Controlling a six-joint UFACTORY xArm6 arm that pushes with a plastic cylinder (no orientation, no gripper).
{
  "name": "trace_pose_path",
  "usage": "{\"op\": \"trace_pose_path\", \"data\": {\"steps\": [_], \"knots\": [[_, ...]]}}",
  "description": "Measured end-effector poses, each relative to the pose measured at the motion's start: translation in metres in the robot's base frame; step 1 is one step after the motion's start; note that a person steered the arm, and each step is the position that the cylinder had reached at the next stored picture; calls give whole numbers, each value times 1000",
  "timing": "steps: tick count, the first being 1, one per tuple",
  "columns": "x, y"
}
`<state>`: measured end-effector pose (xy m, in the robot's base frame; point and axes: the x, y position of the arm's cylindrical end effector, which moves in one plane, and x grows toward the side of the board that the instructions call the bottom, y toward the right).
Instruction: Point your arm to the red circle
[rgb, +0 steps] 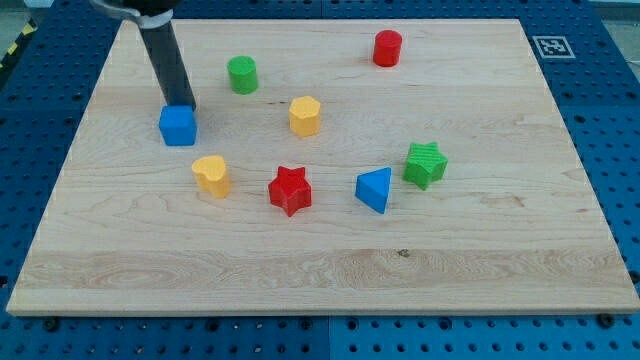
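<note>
The red circle (388, 48), a short red cylinder, stands near the view's top, right of centre. My dark rod comes down from the view's top left, and my tip (183, 105) rests just behind the blue cube (177, 126), touching or nearly touching it. The tip is far to the left of the red circle, with the green cylinder (242, 75) between them.
A yellow hexagon block (305, 116) sits mid-board. A yellow heart-like block (212, 174), a red star (290, 190), a blue triangle (375, 189) and a green star (426, 164) lie in an arc below. The wooden board (480, 270) sits on a blue pegboard table.
</note>
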<state>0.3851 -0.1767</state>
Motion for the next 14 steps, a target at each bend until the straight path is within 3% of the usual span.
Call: {"op": "trace_pose_path", "data": {"steps": [2,5,8,10,12,14], "knots": [[48,0],[46,9],[-69,-13],[-184,122],[-191,273],[-187,295]]}}
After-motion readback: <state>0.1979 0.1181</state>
